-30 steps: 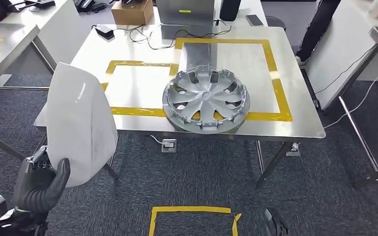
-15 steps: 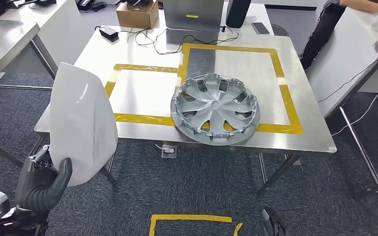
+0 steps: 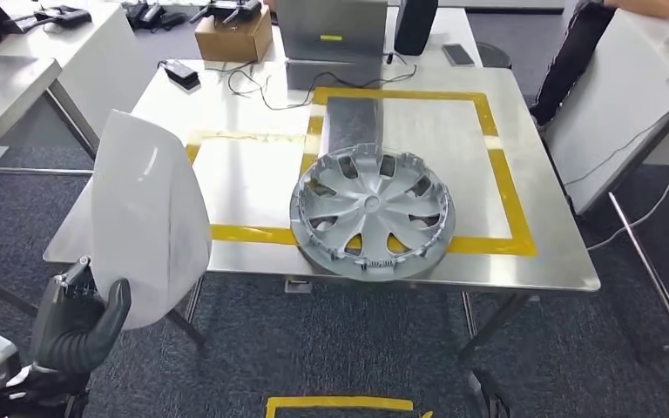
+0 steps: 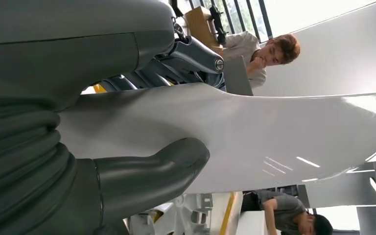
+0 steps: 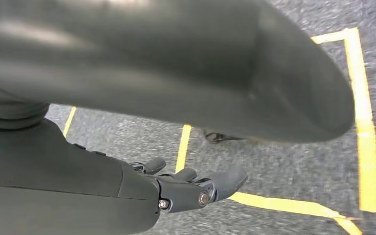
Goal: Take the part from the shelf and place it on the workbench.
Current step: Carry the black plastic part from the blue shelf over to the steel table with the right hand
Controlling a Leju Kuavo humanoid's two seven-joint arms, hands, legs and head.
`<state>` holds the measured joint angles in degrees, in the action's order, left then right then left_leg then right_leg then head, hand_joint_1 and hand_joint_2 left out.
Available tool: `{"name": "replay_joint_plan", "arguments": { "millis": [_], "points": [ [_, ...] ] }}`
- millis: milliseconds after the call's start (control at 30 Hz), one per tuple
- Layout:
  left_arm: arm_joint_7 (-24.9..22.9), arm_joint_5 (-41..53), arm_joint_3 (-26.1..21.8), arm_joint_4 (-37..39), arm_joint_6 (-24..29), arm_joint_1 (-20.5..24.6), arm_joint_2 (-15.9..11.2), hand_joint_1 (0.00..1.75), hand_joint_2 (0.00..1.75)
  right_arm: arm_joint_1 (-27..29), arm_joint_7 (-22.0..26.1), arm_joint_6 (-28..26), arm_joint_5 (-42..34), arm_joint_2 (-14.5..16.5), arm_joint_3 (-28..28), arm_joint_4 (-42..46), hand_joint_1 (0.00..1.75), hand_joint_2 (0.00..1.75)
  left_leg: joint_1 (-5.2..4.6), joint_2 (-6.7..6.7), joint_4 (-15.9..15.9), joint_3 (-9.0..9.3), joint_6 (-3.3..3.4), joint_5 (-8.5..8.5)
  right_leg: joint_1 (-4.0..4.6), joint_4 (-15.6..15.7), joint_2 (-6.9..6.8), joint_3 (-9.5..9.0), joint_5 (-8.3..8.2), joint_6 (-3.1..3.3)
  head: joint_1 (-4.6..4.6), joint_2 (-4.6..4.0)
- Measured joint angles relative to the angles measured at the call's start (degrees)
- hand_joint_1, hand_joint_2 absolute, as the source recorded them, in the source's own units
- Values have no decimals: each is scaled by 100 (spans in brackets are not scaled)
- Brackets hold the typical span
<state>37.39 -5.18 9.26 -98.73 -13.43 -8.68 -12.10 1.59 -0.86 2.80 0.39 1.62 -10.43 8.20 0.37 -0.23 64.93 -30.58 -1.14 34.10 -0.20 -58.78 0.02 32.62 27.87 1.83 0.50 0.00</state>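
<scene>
L hand [image 3: 83, 318] grips the white part [image 3: 148, 218] by its near lower edge, thumb on the front face and darker fingers [image 4: 186, 54] behind, as the left wrist view shows. Part is a thin, curved, glossy white panel, held upright at near left, in front of the counter's [image 3: 253, 117] left corner, not yet over it. Judgement: light but broad, likely flexes a bit; smooth surface prob slippery, and an edge pinch lets it swing or twist, so a firm hold low on the edge w/ slow moves suits. Set down flat, not dropped; thin shell could scuff or crack. R hand [image 5: 196, 188] hangs over carpet w/ yellow floor tape [image 5: 367, 122], fingers loosely out, holding nothing. Silver hubcap [image 3: 372, 212] lies on the counter's near edge across the yellow tape frame [image 3: 505, 187]; the left taped square [image 3: 248, 178] looks like the free spot for the part.
</scene>
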Motion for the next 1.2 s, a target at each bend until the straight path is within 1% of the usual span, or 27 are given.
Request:
{"name": "replay_joint_plan", "arguments": {
  "millis": [67,100,133,167,200,233,267,300,367,400,433,467,500,533,567,600,633,667,700,733,767,800,833,933,967,1100,1200],
  "points": [
    [-19,-1,6,15,-15,26,-1,175,175,-8,-9,-9,-20,0,0,0,0,0,10,-1,683,-454,-31,291,-5,3,2,-49,53,23,25,0],
    [-31,-2,9,25,-23,28,-1,175,175,-1,-13,-14,-28,0,0,0,0,0,15,0,927,-659,-46,349,-6,2,4,-74,84,22,25,0],
    [-43,-2,13,33,-30,31,-1,175,175,7,-15,-18,-36,1,0,0,0,0,19,0,985,-776,-60,277,-10,1,9,-111,118,17,24,0],
    [-53,-3,16,39,-35,39,-1,175,175,13,-15,-22,-39,2,0,0,0,0,25,1,836,-787,-67,70,-17,0,14,-165,157,5,25,0],
    [-61,-3,22,43,-40,53,-1,175,175,16,-16,-26,-43,4,0,0,0,0,32,2,496,-704,-70,-237,-26,-1,20,-231,201,-13,25,0],
    [-67,-4,28,48,-47,72,-1,175,175,17,-15,-31,-45,6,-1,0,0,0,38,-1,141,-589,-73,-507,-35,2,25,-287,246,-38,24,0],
    [-71,-6,37,60,-61,95,-1,175,175,14,-16,-36,-49,7,-1,-1,0,0,34,4,-179,-508,-67,-629,-35,-2,31,-329,285,-70,34,0],
    [-77,-6,46,73,-75,115,-1,175,175,11,-21,-43,-52,7,-2,-1,0,0,27,12,-377,-456,-43,-705,-31,-5,34,-348,321,-109,42,0],
    [-83,-7,58,101,-101,138,-2,175,175,7,-29,-52,-56,8,-2,-2,0,0,6,26,-465,-460,45,-659,-17,-2,31,-348,371,-191,46,0],
    [-83,-7,61,106,-106,141,-3,175,175,5,-33,-55,-56,8,-2,-2,0,0,14,25,-464,-440,95,-706,-21,0,25,-356,399,-230,39,0],
    [-80,-9,62,108,-107,143,-3,175,175,4,-32,-54,-56,9,-2,-2,0,0,22,23,-475,-420,136,-700,-25,-38,20,-355,437,-263,29,0],
    [-75,-10,62,109,-108,144,-3,175,175,-1,-31,-52,-56,10,-2,-2,0,0,30,23,-494,-391,173,-692,-28,-177,17,-302,514,-292,20,0],
    [-73,-11,62,109,-108,143,-4,175,175,-6,-30,-50,-56,10,-2,-2,0,0,38,26,-509,-361,206,-679,-35,-429,17,-178,632,-317,10,0],
    [-72,-12,62,109,-108,139,-4,175,175,-6,-30,-49,-54,11,-2,-2,0,0,34,29,-512,-340,232,-655,-36,-808,16,38,783,-337,-1,0],
    [-71,-13,63,110,-108,133,-5,175,175,-2,-31,-48,-52,11,-2,-2,0,0,32,29,-512,-324,249,-634,-38,-1221,16,298,921,-352,-11,0],
    [-72,-13,63,110,-108,124,-5,175,175,4,-31,-47,-50,11,-2,-2,0,0,28,24,-511,-305,256,-610,-39,-1540,16,531,981,-359,-17,0],
    [-72,-13,64,110,-108,115,-6,175,175,12,-32,-45,-47,11,-2,-2,0,0,25,18,-510,-277,257,-586,-39,-1687,16,686,930,-357,-21,0],
    [-73,-14,64,111,-107,108,-7,175,175,15,-31,-42,-45,11,-2,-2,0,0,23,9,-509,-238,251,-559,-36,-1572,16,710,746,-343,-25,0],
    [-75,-14,64,111,-105,103,-8,175,175,15,-26,-39,-43,11,-2,-2,0,0,21,1,-509,-187,242,-528,-30,-1244,16,623,471,-317,-27,0],
    [-77,-15,64,114,-103,100,-11,175,175,15,-21,-37,-41,10,-2,-2,0,0,21,-4,-512,-153,232,-497,-16,-822,14,481,201,-277,-27,0],
    [-80,-16,64,119,-101,100,-16,175,175,12,-15,-37,-40,8,-2,-3,0,0,12,-11,-510,-123,211,-465,5,-440,10,340,14,-236,-26,0],
    [-86,-16,64,128,-100,97,-24,175,175,12,-10,-37,-40,7,-2,-3,0,0,6,-15,-514,-108,188,-443,24,-187,7,246,-84,-204,-26,0],
    [-93,-19,64,142,-99,94,-33,175,175,13,-8,-37,-38,6,-2,-4,0,0,-4,-19,-514,-107,169,-425,34,-67,4,200,-104,-191,-25,0],
    [-138,-50,63,206,-99,97,-70,175,175,12,-1,-38,-32,10,-2,-4,0,0,-20,-15,-544,-78,170,-415,24,-27,19,172,-104,-223,-22,0],
    [-161,-63,61,237,-100,103,-84,175,175,9,1,-37,-29,11,-2,-4,0,0,-20,-12,-566,-66,169,-420,24,-27,26,173,-99,-221,-22,0],
    [-294,-112,12,500,-106,225,-133,175,175,3,3,-36,-9,15,-2,-4,0,0,-21,-12,-631,-23,120,-435,24,-28,25,169,-78,-182,-23,0],
    [-431,-114,-124,991,-100,471,-191,175,175,-10,21,-33,8,34,-2,-4,0,0,-21,-14,-656,-10,90,-443,24,-28,23,167,-74,-167,-22,0]
  ]
}}
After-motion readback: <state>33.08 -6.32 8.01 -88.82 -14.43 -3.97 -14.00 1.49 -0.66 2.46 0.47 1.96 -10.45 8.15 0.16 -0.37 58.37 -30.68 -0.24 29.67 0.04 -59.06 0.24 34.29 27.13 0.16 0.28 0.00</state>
